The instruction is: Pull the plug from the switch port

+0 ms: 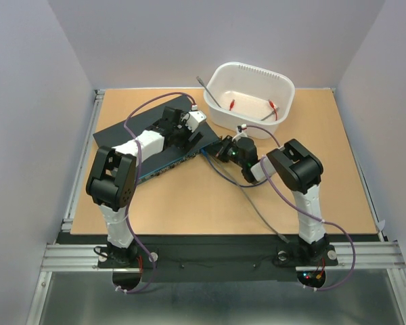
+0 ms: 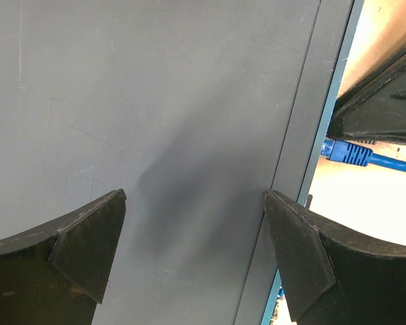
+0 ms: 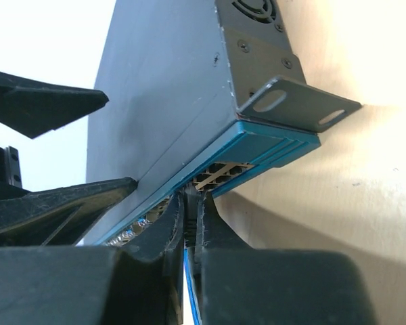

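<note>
The right jaws are pressed almost together. A thin blue strip shows between them, but that is another cord, and I think they are pinching the plug [image 2: 347,152] of the grey one. The plug is right at the tips of these jaws. It sits in a hole near one end of the blue edge of the switch [image 3: 162,88], and it looks like it is not out yet.

Just past these jaws, to their right, a metal ear [image 3: 298,105] with two slots sticks out from the corner of the switch.

The left jaws are spread wide and hold nothing. The flat dark top of the switch fills the space between them. I think they are there to push down so the box cannot slide. I cannot tell if they touch it.

The plug looks small, hard and light. The cord is soft and bendy, so the hard body of the plug is the best place to grab. A straight pull away from the hole seems best. The switch looks stiff and smooth, and it could slide on the counter [image 1: 189,203].

Farther off, past the right jaws, sits a white tub [image 1: 284,88].

I can read no words or labels anywhere.
</note>
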